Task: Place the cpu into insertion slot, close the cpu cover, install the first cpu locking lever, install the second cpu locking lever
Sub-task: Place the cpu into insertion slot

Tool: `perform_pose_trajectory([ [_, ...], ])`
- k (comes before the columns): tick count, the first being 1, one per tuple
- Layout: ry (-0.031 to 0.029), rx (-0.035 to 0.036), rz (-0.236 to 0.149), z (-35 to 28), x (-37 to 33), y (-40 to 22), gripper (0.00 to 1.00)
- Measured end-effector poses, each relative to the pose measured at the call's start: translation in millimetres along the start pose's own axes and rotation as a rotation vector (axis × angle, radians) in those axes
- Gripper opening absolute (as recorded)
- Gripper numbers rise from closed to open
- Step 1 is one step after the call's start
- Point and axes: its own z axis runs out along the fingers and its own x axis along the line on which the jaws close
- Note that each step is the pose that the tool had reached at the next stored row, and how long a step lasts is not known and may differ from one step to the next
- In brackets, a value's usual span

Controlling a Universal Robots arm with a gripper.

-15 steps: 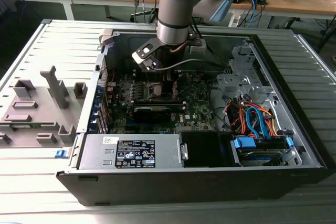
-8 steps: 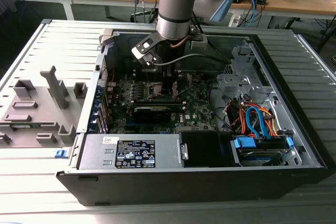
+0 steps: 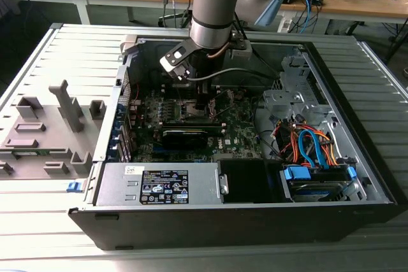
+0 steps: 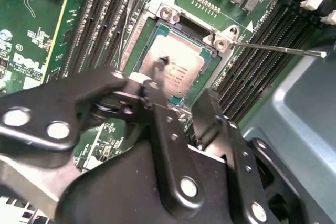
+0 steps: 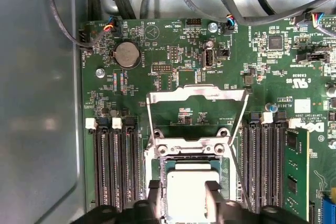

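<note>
The chip (image 5: 188,190) is lying in the socket (image 5: 157,150), my jaws half open over it and still closing, while the cover (image 5: 197,94) is standing flipped open and both levers (image 4: 278,50) are waiting unlatched.

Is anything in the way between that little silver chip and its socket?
Nothing visible: the cpu cover is swung open, clear of the insertion slot, and the cpu lies in it under the end effector.
</note>
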Motion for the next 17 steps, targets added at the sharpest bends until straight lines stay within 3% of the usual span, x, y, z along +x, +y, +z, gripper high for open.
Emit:
perform_pose_trajectory([
  [2, -0.0035, -0.0001, -0.015, 0.0, -0.3, 0.0, 0.35],
  [4, -0.0057, -0.0006, -0.054, 0.0, -0.3, 0.1, 0.23],
  [7, -0.0088, -0.0011, -0.112, 0.1, -0.2, 0.1, 0.17],
  [8, -0.0106, -0.0013, -0.135, 0.2, -0.2, 0.1, 0.11],
  [11, -0.0152, -0.0018, -0.203, 0.7, -0.3, 0.0, 0.11],
  [17, -0.0157, -0.002, -0.208, 6.4, -1.0, 0.2, 0.11],
])
